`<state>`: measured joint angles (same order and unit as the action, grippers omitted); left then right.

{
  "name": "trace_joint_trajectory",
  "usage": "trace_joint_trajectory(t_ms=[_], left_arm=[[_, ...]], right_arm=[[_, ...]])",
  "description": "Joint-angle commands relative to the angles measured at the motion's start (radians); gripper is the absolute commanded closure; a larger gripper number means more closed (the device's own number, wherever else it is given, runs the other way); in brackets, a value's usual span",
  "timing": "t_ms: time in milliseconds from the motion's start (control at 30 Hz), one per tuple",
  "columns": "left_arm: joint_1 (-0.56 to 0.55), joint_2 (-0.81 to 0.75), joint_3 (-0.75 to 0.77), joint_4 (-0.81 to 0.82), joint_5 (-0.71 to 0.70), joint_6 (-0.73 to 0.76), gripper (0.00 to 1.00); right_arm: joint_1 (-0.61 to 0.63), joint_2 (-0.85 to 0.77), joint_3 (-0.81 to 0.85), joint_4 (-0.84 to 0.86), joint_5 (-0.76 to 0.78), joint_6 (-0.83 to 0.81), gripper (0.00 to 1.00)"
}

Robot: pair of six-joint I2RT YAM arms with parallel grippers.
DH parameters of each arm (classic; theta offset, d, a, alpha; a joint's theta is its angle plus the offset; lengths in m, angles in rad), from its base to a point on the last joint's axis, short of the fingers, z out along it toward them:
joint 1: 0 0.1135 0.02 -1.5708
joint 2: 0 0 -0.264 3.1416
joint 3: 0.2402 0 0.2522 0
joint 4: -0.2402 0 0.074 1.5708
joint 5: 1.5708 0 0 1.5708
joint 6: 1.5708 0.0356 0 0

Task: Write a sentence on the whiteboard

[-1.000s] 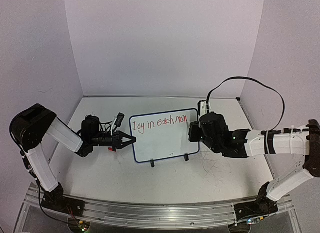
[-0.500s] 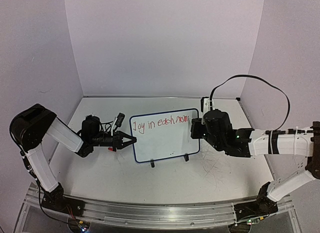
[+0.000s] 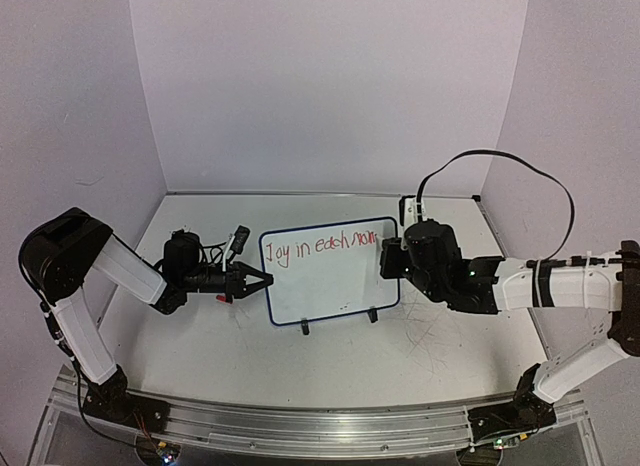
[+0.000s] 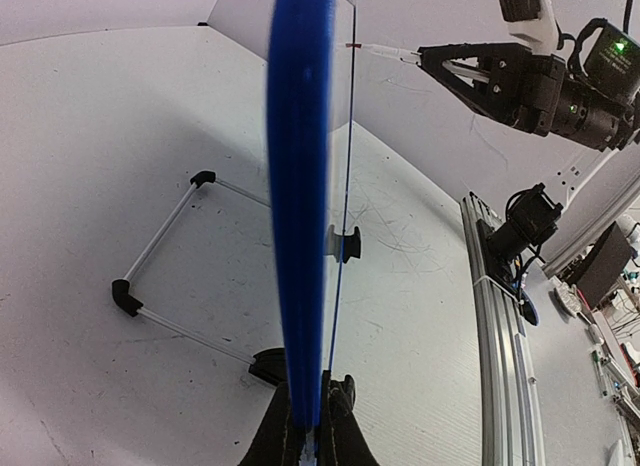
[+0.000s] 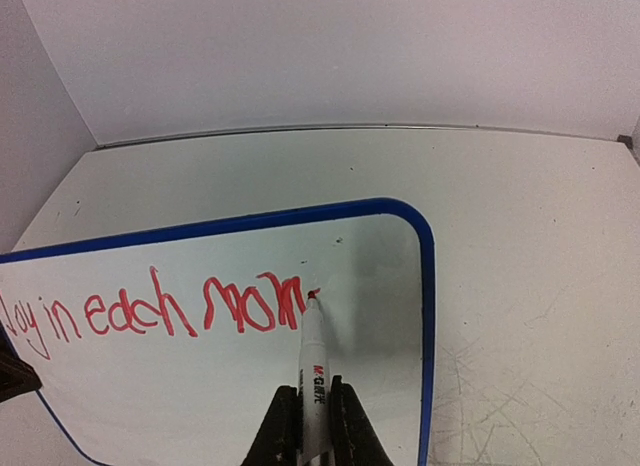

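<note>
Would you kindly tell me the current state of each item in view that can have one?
whiteboard: upright on its feet, left rim clamped.
sentence: unfinished, reads "Joy in each mom".
marker: uncapped, red tip touching the whiteboard just after the last letter.
left gripper: shut on the whiteboard's blue rim.
right gripper: shut on the marker.

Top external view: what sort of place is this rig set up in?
Probably a lab test cell rather than a home or office. Plain pale walls box in a scuffed white tabletop, an aluminium rail runs along its near edge, and a small whiteboard stands on it.
</note>
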<state>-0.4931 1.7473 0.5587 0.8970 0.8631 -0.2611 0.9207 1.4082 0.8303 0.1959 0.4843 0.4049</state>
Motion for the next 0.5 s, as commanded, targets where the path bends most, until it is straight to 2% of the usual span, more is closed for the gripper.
trace_joint_trajectory(t_ms=[0, 467], left_arm=[[-0.004, -0.006, 0.014, -0.075, -0.064, 0.046, 1.00], [-0.004, -0.009, 0.013, -0.080, -0.066, 0.048, 1.00]], right_arm=[[-0.003, 0.012, 0.026, 0.036, 0.018, 0.004, 1.00], [-0.005, -0.005, 0.015, 0.009, 0.080, 0.035, 1.00]])
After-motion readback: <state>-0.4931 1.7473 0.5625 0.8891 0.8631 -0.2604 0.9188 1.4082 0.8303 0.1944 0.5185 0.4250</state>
